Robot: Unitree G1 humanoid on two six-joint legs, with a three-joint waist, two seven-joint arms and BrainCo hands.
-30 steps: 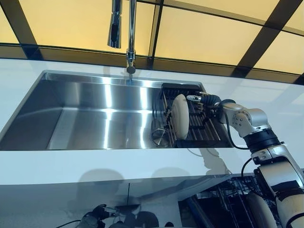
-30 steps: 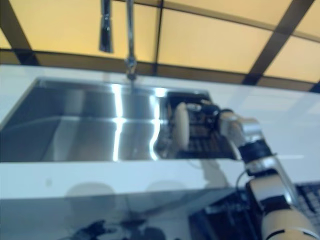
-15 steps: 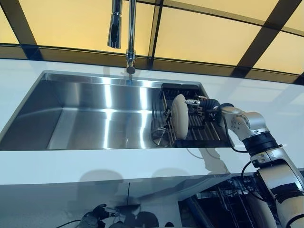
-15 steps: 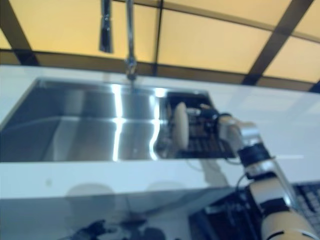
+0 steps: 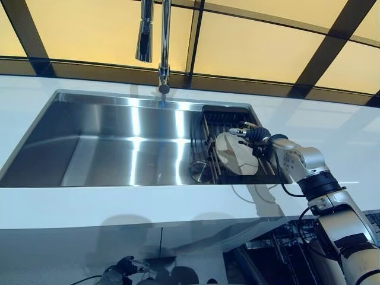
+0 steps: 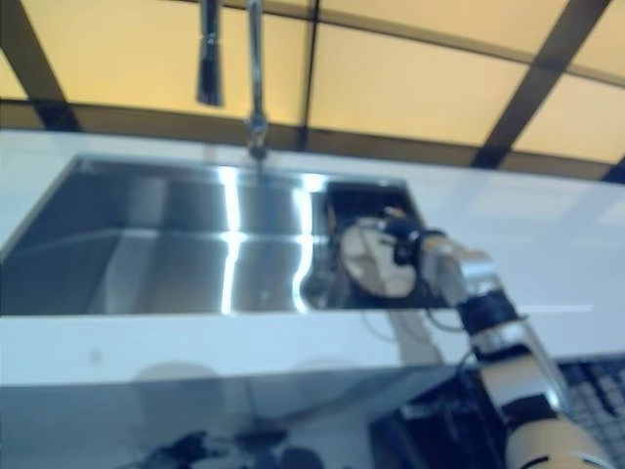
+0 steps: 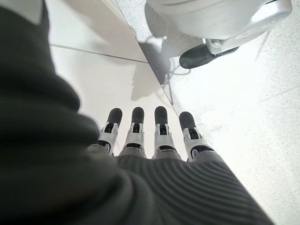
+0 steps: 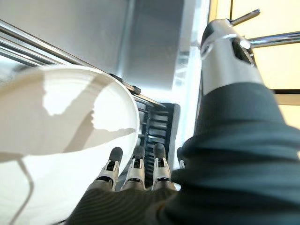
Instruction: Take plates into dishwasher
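Over sink's right end: plate (image 5: 236,154) tilted back in dish rack (image 5: 221,113), right hand (image 5: 254,134) at its top rim, fingers straight, no visible clamp. Judgement: curl fingers round rim before lifting; plate could slip. Left hand (image 7: 150,140) idle by floor, fingers straight.

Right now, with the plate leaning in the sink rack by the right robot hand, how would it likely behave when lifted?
The plate looks rigid and glazed, so probably stiff, slick and breakable. It lies tilted on the dark rack over the steel sink, so it may slide or tip. The right robot hand has fingers at its rim; how firm the hold is cannot be told.
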